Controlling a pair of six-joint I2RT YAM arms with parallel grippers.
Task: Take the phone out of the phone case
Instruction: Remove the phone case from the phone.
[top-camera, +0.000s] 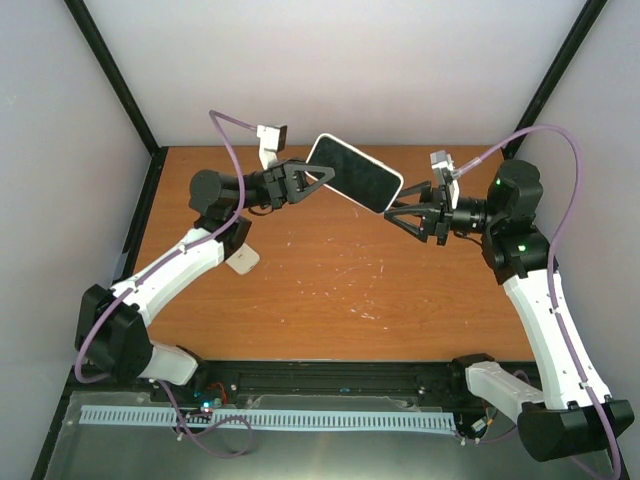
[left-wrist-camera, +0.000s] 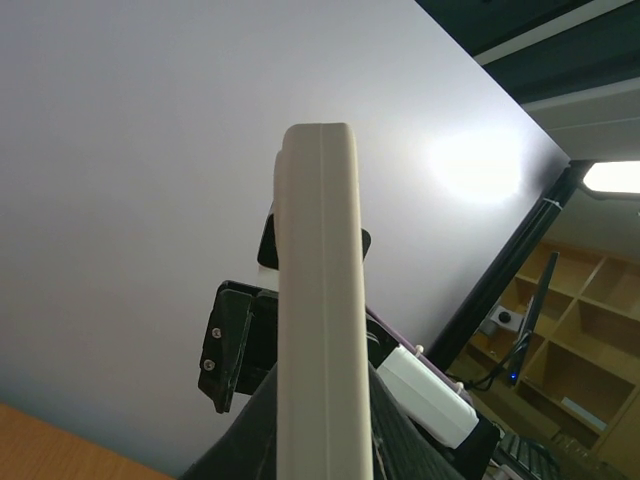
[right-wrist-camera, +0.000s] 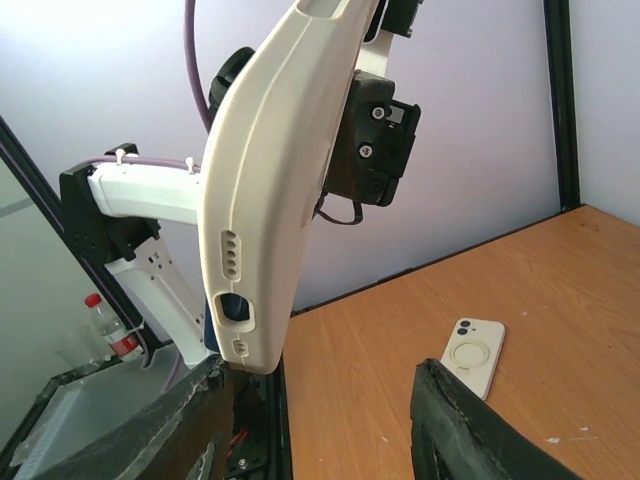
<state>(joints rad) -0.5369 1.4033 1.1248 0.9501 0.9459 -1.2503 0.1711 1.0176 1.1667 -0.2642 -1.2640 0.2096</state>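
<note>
The phone (top-camera: 352, 170), black screen up in its cream case (right-wrist-camera: 270, 160), is held in the air over the back of the table. My left gripper (top-camera: 308, 180) is shut on its left end. In the left wrist view the case's edge (left-wrist-camera: 318, 300) runs straight up between the fingers (left-wrist-camera: 235, 440). My right gripper (top-camera: 400, 213) is open at the phone's right end. In the right wrist view the case's port end (right-wrist-camera: 238, 330) hangs just above the left finger (right-wrist-camera: 150, 430), apart from the right finger (right-wrist-camera: 470, 420).
A second cream phone-shaped item (right-wrist-camera: 472, 355) with a ring on its back lies flat on the wooden table (top-camera: 340, 280), under the left arm (top-camera: 240, 258). Black frame posts and grey walls stand round the table.
</note>
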